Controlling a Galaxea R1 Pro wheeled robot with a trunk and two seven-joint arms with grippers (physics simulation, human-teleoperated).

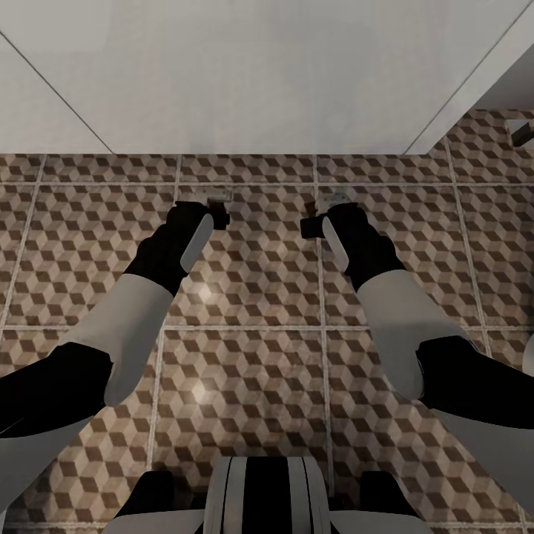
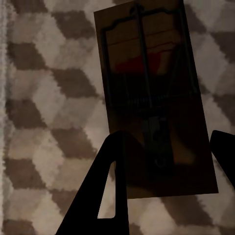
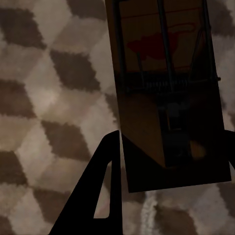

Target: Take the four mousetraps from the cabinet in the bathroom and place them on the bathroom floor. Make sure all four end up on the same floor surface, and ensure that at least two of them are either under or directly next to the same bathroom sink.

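Note:
I am looking down on the cube-patterned bathroom floor [image 1: 252,282] in front of the sink's white vanity unit [image 1: 259,74]. My left gripper [image 1: 219,211] [image 2: 166,142] is low over the tiles, shut on a tan mousetrap [image 2: 147,73] with dark wire and a red mark; the trap's end [image 1: 211,196] pokes out beyond the fingers. My right gripper [image 1: 311,222] [image 3: 171,142] is level with it and shut on a second mousetrap [image 3: 166,63], whose end [image 1: 337,199] also shows. Both traps hang just short of the vanity's front edge. The cabinet is out of view.
The white vanity spans the far side of the head view. A small grey-and-dark object [image 1: 523,130] sits on the tiles at far right. A white curved edge [image 1: 529,360] shows at the right border. My base [image 1: 267,493] is at the near edge.

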